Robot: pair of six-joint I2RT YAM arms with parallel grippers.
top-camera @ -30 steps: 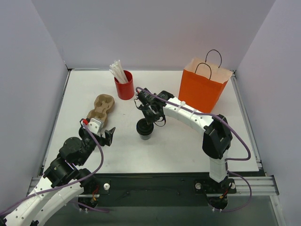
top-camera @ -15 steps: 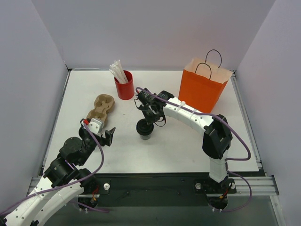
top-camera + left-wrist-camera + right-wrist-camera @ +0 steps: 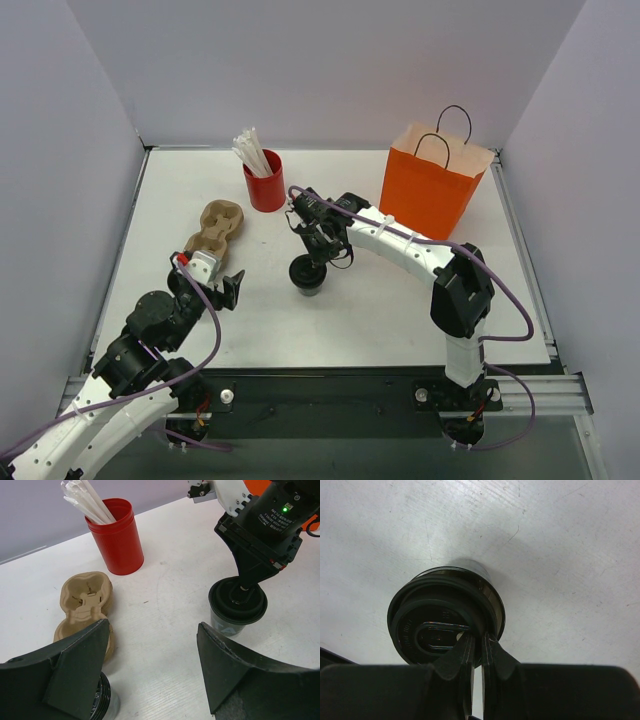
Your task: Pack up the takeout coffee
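Observation:
One takeout coffee cup with a black lid stands upright mid-table; it also shows in the left wrist view and the right wrist view. My right gripper is directly above it, its fingers pinched nearly shut on the lid's raised rim; it also shows in the top view. My left gripper is open and empty, well above the table. The second coffee cup stands under its left finger, mostly hidden. The brown pulp carrier lies just beyond, both sockets empty.
A red cup of white sticks stands behind the carrier. An orange paper bag with handles stands open at the back right. Grey walls enclose the table on three sides.

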